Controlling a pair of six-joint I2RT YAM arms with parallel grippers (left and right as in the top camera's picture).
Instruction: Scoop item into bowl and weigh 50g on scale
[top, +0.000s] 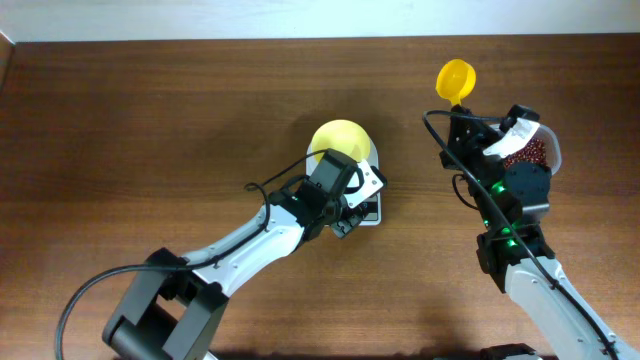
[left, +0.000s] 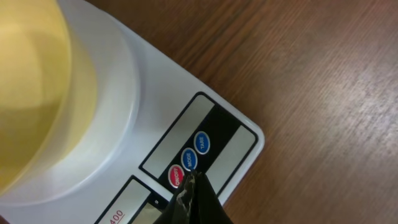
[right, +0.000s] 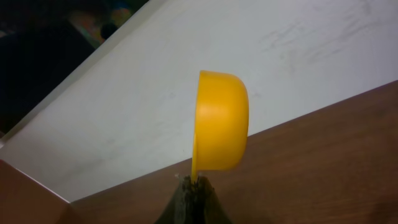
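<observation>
Overhead, L to R: the left arm reaches in from the lower-left corner of the wooden table (top: 150, 120) toward the centre. The left gripper (left: 192, 186) has its jaws pressed together w/ nothing between them. Its tip sits at the scale's (left: 112, 130) front edge, over the button row: red button (left: 176, 177) just left of the tip, first blue button (left: 189, 159) directly above it, second blue button (left: 203, 142) a little further along. Whether the tip touches a button cannot be told.

The bowl (top: 340, 140), pale yellow, stands on the scale's round platform, on the far side from the gripper and apart from its tip. In the left wrist view it fills the upper-left corner.

Right of centre, the right gripper (right: 194, 186) is clamped on the thin handle of the scoop (right: 221, 121), a bright yellow cup. In the right wrist view the cup is turned on its side, mouth facing left, seen against the white wall (right: 298, 56). Overhead, the scoop is held up near the table's far edge, well apart from bowl and scale.

Furthest right, the beans (top: 528, 152) lie in a clear tub (top: 553, 150), partly hidden by the right arm. They sit right of and nearer than the scoop, not touching it.
</observation>
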